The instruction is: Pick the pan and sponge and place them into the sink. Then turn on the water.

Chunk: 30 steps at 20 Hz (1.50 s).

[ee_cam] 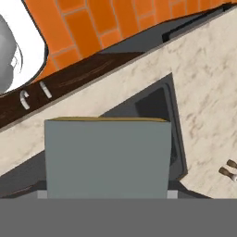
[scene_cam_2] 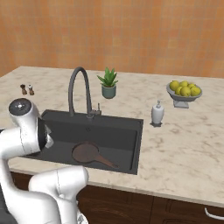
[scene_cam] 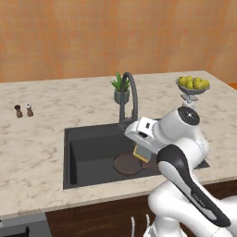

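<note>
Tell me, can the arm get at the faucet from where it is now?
Probably yes. The gripper hangs over the sink beside the faucet, with nothing between them. It holds the sponge, though, so that likely has to be dropped first.

A white Franka Panda arm of glossy, rounded segments, with dark grey to black bands at its joints. Behind the hand, a bulbous white joint carries a round dark cap with a pale centre mark. Further back from the hand, a long black strip edged in white runs down the forearm link, bearing small pale lettering too fine to read. The hand's housing is a boxy white block with a dark recessed panel. In the right base view, the same dark-capped white joint tops smooth white shells.
</note>
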{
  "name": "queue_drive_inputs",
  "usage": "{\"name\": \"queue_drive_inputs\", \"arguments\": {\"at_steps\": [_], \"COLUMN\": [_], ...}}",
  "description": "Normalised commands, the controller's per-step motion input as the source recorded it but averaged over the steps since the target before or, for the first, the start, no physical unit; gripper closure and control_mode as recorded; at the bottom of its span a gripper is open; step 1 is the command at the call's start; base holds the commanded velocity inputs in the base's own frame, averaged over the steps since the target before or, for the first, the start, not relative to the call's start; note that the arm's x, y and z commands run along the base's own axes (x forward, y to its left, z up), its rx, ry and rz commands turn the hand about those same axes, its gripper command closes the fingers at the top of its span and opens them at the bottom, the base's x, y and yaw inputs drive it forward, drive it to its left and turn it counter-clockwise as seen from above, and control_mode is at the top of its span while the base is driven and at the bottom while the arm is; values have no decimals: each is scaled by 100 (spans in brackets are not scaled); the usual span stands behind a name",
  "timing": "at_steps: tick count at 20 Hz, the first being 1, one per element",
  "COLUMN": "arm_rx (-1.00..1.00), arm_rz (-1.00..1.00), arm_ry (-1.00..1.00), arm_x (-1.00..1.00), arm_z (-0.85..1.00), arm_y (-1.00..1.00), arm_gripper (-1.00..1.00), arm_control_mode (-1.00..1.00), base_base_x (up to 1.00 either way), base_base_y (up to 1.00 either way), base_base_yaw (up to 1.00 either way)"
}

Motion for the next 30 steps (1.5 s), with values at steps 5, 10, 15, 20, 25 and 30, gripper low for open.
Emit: {"name": "queue_drive_inputs", "arguments": {"at_steps": [5, 10, 15, 20, 25, 30], "arm_rx": [17, 16, 12, 2, 0, 9], "arm_rz": [-8, -9, -8, -4, -8, 0], "arm_ry": [2, 0, 3, 14, 14, 1], "arm_x": [0, 0, 11, 36, 45, 26], "arm_z": [16, 0, 0, -11, -25, -34], "arm_y": [-100, -81, -51, -21, -2, -38], "arm_gripper": [100, 100, 100, 100, 100, 100], "arm_control_mode": [-100, -100, -100, -100, -100, -100], "base_base_x": [0, 0, 0, 0, 0, 0], "base_base_y": [0, 0, 0, 0, 0, 0], "base_base_yaw": [0, 0, 0, 0, 0, 0]}}
